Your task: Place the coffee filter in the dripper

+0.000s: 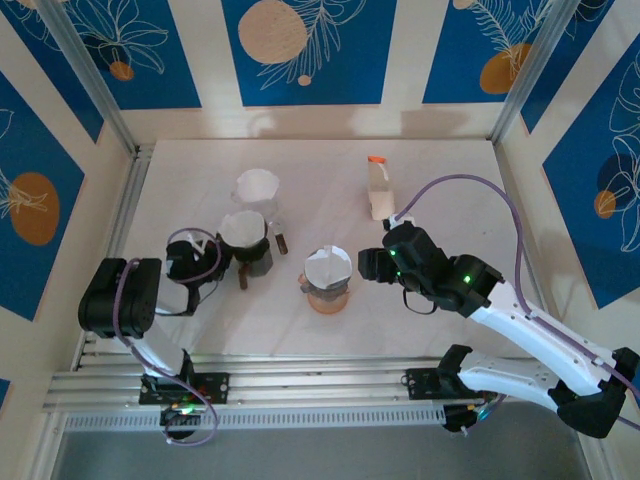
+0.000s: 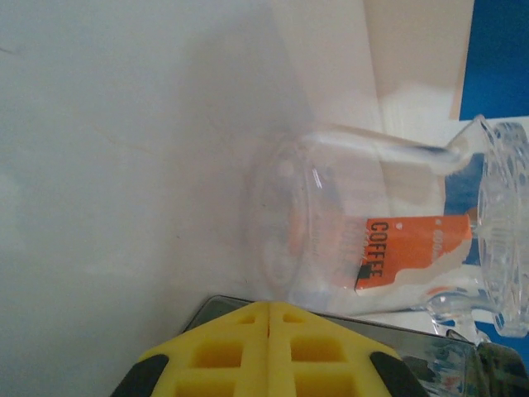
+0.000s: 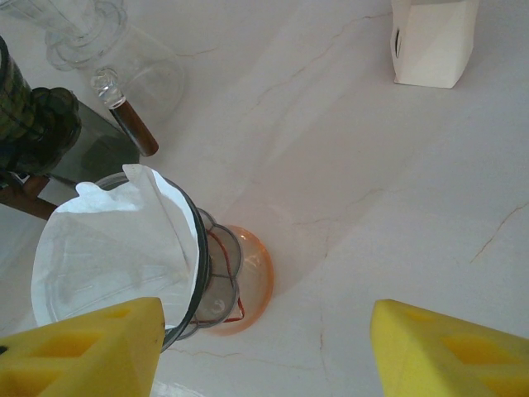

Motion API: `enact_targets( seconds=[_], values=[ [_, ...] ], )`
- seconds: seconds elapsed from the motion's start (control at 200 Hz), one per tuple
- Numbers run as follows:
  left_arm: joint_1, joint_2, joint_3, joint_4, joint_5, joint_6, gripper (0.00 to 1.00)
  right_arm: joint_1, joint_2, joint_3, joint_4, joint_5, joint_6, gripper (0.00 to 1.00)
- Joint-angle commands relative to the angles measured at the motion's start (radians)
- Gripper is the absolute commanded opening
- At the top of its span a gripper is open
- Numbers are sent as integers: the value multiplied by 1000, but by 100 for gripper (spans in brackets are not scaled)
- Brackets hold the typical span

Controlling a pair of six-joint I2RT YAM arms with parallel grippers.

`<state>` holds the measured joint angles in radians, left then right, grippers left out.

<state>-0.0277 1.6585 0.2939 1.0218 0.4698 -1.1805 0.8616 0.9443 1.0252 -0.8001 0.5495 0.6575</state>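
Filter (image 3: 107, 248) looks thin, floppy, likely featherlight: pinch its rim gently; right pincer (image 3: 264, 347) released, left pincer (image 2: 270, 335) clenched

A white carton (image 1: 380, 195) — orange-capped — stands upright at the back of the pale marble table (image 1: 450, 195).

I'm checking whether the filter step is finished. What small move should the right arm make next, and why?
Probably lift the right gripper straight up and back from the dripper. Its jaws stand open and empty, and the coffee filter already sits inside the dripper's cone, one edge standing a little above the rim, so nothing seems left to hold.
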Motion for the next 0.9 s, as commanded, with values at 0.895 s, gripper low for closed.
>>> enact_targets(
  seconds=[0.895],
  values=[
    [-152,-769,30,-952,-371,248,0,-2,-17,11,-2,35,30,67]
  ],
)
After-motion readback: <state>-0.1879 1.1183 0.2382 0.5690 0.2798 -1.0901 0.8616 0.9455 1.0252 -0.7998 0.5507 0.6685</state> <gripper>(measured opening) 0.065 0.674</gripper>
